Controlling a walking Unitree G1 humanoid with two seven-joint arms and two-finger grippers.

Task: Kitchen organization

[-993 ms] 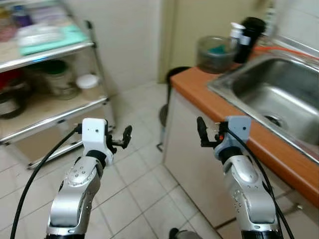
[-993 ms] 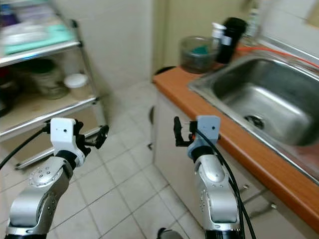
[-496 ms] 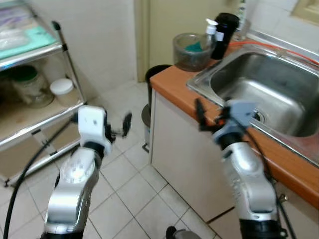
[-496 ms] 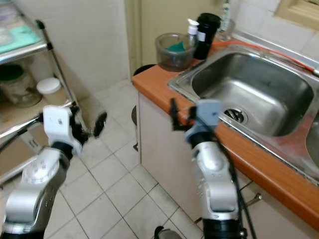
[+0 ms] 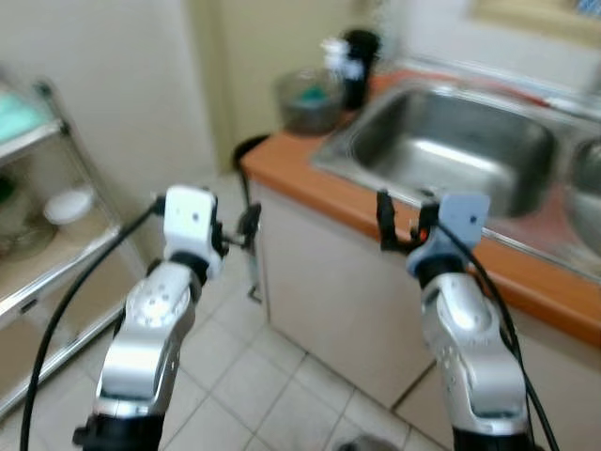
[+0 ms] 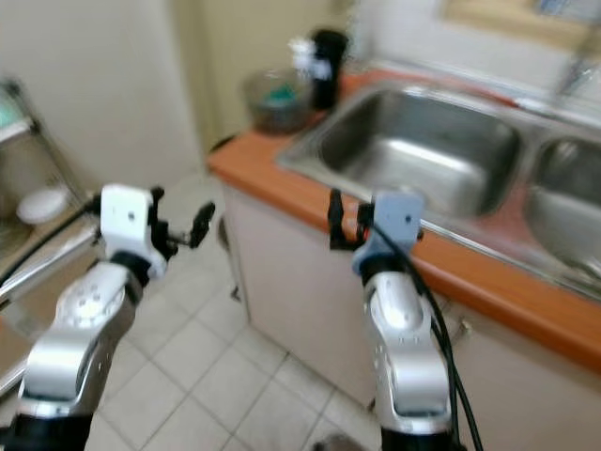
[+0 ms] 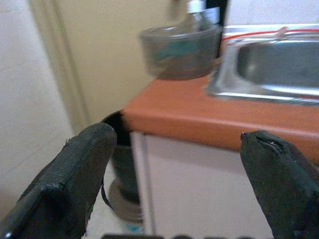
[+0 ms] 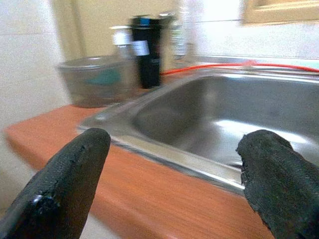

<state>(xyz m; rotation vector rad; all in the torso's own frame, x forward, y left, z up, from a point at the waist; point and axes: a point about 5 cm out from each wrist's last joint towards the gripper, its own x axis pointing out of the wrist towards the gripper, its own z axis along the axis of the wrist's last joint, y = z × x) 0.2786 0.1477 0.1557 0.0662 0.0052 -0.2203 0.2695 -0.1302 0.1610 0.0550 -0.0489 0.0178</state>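
Left eye view: a stainless steel sink was seen set in an orange-brown countertop, far right. A round grey glass bowl and black bottle stood beyond, nearer the right gripper. Both it and the left gripper were held open, empty. No label was legible.

The desk was orange-brown on top, with pale cream cabinet fronts below. Set into it, the sink was bare silver steel. At the far end stood a grey translucent bowl with something teal inside, and to its right a black bottle with a white label. A thin orange line ran along the sink's far rim. The floor had pale square tiles with darker joints. Both arms were silver, each end effector black-fingered behind a white (left) or pale blue (right) block.
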